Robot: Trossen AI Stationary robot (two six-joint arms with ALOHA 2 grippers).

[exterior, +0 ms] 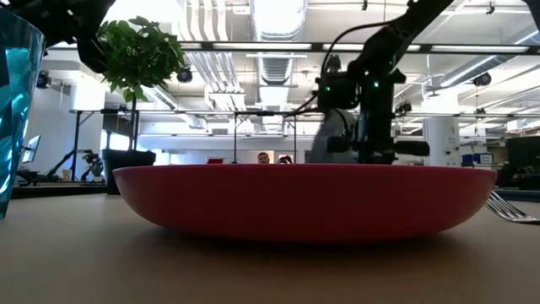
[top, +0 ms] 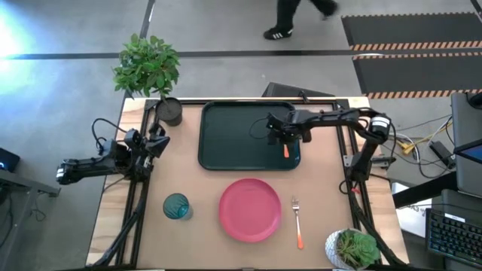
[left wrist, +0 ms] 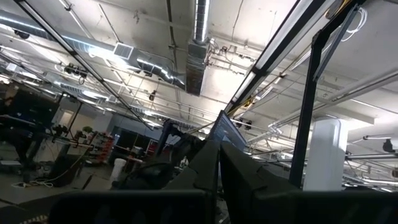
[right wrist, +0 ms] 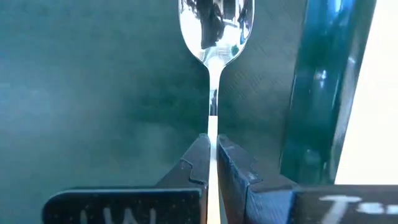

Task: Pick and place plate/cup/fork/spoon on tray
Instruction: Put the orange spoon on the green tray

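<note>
The right gripper (top: pixel 285 138) hangs over the right-hand part of the large dark green-black rectangular tray (top: pixel 226 143), near its right rim. Its jaws are pinched almost together on the thin stem of the small silver spoon (right wrist: pixel 213 37), whose rounded bowl points away from the wrist over the tray floor; in the high view an orange-red handle end shows just below the jaws. The left gripper (top: pixel 154 143) waits off the tray's left side, aimed up at the ceiling; its jaws look closed with nothing between them.

The likely trouble is in the release. The hold is on a narrow stem, so the spoon could swivel in the jaws or drop bowl-first and bounce. It is also close to the tray's raised right rim (right wrist: pixel 323 93), so a release too far that way might leave it propped on the rim or off on the wooden counter (top: pixel 188 241).

The round pink plastic plate (top: pixel 250 209), the translucent teal tumbler cup (top: pixel 176 205) and the orange-handled fork (top: pixel 297 222) lie on the counter below the tray, well apart from it. A leafy plant in a dark pot (top: pixel 167 109) stands by the tray's upper left corner, and another small plant (top: pixel 352 248) sits at the counter's lower right, near the fork. Nothing blocks the tray floor under the spoon.
</note>
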